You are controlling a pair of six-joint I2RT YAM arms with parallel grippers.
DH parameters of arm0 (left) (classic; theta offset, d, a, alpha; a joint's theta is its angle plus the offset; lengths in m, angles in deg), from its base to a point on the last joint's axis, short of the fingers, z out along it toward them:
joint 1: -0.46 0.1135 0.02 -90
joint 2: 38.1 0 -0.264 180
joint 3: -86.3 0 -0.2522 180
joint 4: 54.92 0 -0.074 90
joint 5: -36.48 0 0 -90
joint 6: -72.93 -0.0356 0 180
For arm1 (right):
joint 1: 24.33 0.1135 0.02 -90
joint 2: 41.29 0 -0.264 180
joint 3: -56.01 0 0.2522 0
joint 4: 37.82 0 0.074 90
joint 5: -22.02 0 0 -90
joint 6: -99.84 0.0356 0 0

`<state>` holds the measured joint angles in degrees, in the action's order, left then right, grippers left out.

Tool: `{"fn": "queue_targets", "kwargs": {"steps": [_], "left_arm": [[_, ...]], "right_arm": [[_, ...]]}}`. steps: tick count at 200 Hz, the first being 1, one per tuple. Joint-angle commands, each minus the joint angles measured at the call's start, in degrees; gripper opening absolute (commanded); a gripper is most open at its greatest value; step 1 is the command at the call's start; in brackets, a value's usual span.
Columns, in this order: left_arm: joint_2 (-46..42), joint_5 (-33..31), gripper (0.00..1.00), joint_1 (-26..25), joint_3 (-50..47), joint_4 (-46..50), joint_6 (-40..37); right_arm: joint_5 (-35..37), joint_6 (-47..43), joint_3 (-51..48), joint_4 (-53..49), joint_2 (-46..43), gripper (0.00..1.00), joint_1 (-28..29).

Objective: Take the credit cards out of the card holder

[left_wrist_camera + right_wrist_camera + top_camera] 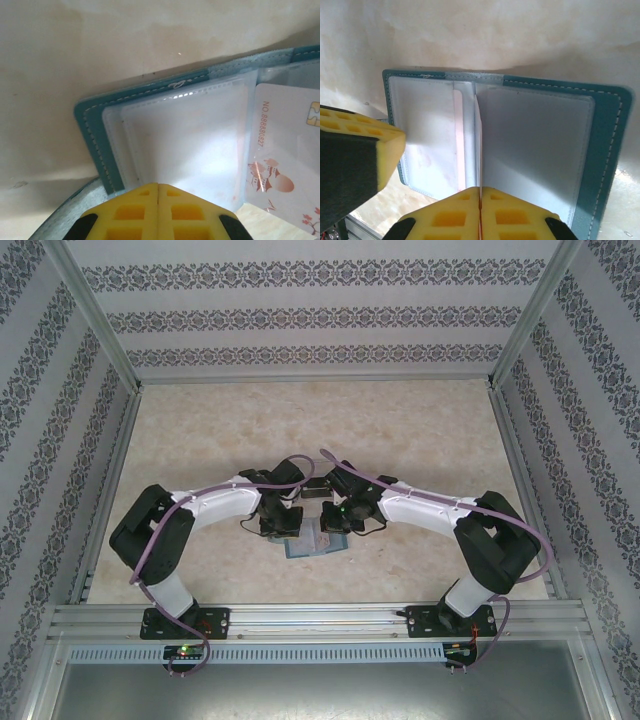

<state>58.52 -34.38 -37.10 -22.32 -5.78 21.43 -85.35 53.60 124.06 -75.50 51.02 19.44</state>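
The teal-blue card holder (315,540) lies open on the table between both arms. In the left wrist view its stitched teal edge (95,135) frames clear plastic sleeves. My left gripper (158,185) is shut, with nothing between its fingers, and its tips hover just above a sleeve. To the right a white credit card (285,150) with a printed number and a gold chip sticks out past the holder. In the right wrist view my right gripper (480,189) is shut on a thin card (479,145), seen edge-on and standing up from the holder's (610,150) fold.
The beige marbled table (400,430) stretches away behind the holder. Patterned walls and metal rails (310,620) enclose it. The left gripper's yellow finger (355,150) stands close to the holder's left panel in the right wrist view.
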Motion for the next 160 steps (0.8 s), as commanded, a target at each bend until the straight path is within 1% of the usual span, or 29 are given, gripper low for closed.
{"fn": "queue_targets", "kwargs": {"steps": [1, 52, 79, 105, 160], "left_arm": [[-2.6, -2.3, 0.02, -0.5, 1.37, 3.55, -0.63], [-4.63, -4.74, 0.03, -0.5, 0.65, 3.48, 0.23], [-4.93, -4.94, 0.03, -0.44, -0.69, 2.76, 0.76], [-5.84, -4.74, 0.04, -0.36, -2.29, 1.59, 1.36], [-8.47, -4.9, 0.03, 0.11, -4.42, 1.1, 2.1]], "right_arm": [[1.08, 0.51, 1.42, -2.59, -2.05, 0.08, 0.53], [2.08, -2.33, 4.58, -6.32, -3.26, 0.07, -0.26], [1.79, -6.78, 6.76, -8.31, -3.16, 0.06, -1.21], [1.89, -15.34, 9.31, -9.96, -3.4, 0.06, -1.98], [4.8, -39.94, 17.75, -18.56, -0.46, 0.07, -3.24]]}}
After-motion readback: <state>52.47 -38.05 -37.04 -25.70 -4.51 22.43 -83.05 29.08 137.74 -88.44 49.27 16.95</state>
